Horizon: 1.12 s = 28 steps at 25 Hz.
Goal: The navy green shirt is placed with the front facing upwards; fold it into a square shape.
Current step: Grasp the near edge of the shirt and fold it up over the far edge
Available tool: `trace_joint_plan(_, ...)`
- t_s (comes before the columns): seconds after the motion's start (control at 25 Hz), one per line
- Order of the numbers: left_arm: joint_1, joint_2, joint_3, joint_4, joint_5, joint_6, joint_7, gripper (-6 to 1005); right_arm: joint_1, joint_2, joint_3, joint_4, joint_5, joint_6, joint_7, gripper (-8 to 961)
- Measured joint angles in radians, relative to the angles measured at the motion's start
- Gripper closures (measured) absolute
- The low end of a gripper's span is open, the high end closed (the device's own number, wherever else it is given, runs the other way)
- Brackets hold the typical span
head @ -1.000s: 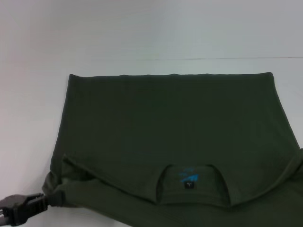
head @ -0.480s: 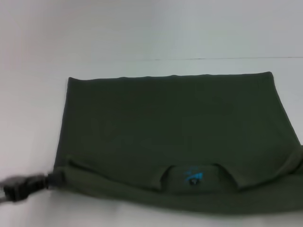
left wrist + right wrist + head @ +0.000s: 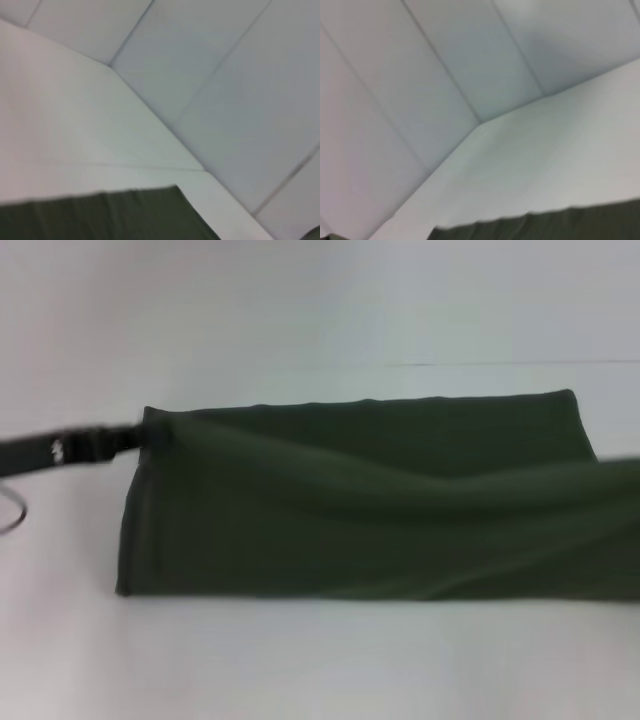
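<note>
We see a dark olive-green cotton shirt (image 3: 105, 215) filling the lower edge of the left wrist view, one corner of its cloth ending in a fairly straight hem. It lies flat on a pale white tabletop (image 3: 75, 125) with a faint seam line running across just beyond the cloth. Past the table's far edge stands a light grey panelled wall (image 3: 225, 75), divided by thin straight joints. We cannot make out any gripper fingers here.

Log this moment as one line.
left tool: at navy green shirt far-left corner | shirt: near edge carried toward far edge | right tool: unseen
</note>
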Motion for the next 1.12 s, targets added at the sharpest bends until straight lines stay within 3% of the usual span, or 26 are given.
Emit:
trace_joint_plan(0.12,-0.046,0.000,0.030,-0.006,-0.003,-0.116,-0.011,969,0.072,-0.001,-0.016,0.010,0.012,0.099,0.012,927)
trace_joint_plan(0.4,-0.119,-0.002,0.118,-0.055,-0.006,-0.370,-0.028,969,0.145,0.012,-0.043,0.029,0.017,0.286,0.011,926)
trace_joint_plan(0.68,-0.161,-0.013,0.140,-0.125,-0.008,-0.622,-0.010,968,0.219,0.025,-0.092,0.150,0.019,0.549,-0.056,926)
trace_joint_plan(0.92,-0.195,-0.024,0.160,-0.190,-0.016,-0.807,0.043,968,0.290,0.060,-0.115,0.211,0.028,0.744,-0.137,925)
trace_joint_plan(1.12,-0.214,-0.038,0.165,-0.205,-0.022,-0.895,0.080,966,0.345,0.076,-0.131,0.224,0.031,0.845,-0.166,925)
